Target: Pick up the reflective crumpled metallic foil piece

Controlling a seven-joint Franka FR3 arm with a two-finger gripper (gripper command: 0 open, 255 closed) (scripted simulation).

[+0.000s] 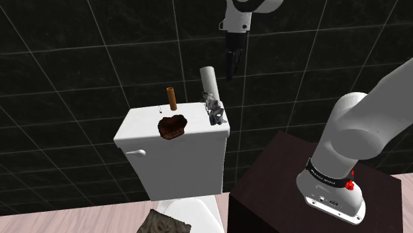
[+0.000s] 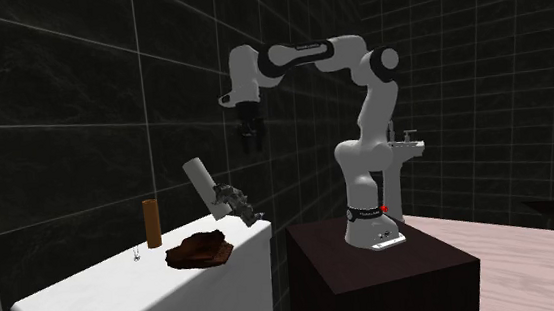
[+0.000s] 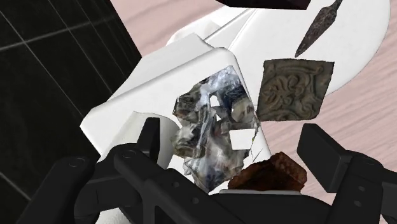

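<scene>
While the gripper [image 1: 229, 74] hangs in the air above the white toilet tank [image 1: 142, 120], its fingers stand apart and hold nothing. In the wrist view the two black fingers come in wide on either side, and the foil [image 3: 213, 127] lies below and between them, untouched.

The foil [image 1: 214, 111] is a crumpled, shiny silver-grey lump on the tank lid, at the edge on the shoulder view's right, nearest the stand [image 1: 265, 192]. A pale grey tube [image 1: 210, 81] leans tilted just behind it; whether the two touch I cannot tell. Near the middle of the lid sits a dark brown lump [image 1: 172, 126], and behind that a brown cylinder [image 1: 171, 99] stands upright.

In the second exterior view the gripper [image 2: 255, 146] is above the foil [image 2: 236, 202] and well apart from it, a little toward that view's right. The wall behind is black tile. Below the tank, a square patterned slab [image 3: 294, 88] lies on a white surface, with a dark pointed blade [image 3: 315, 28] beyond it.
</scene>
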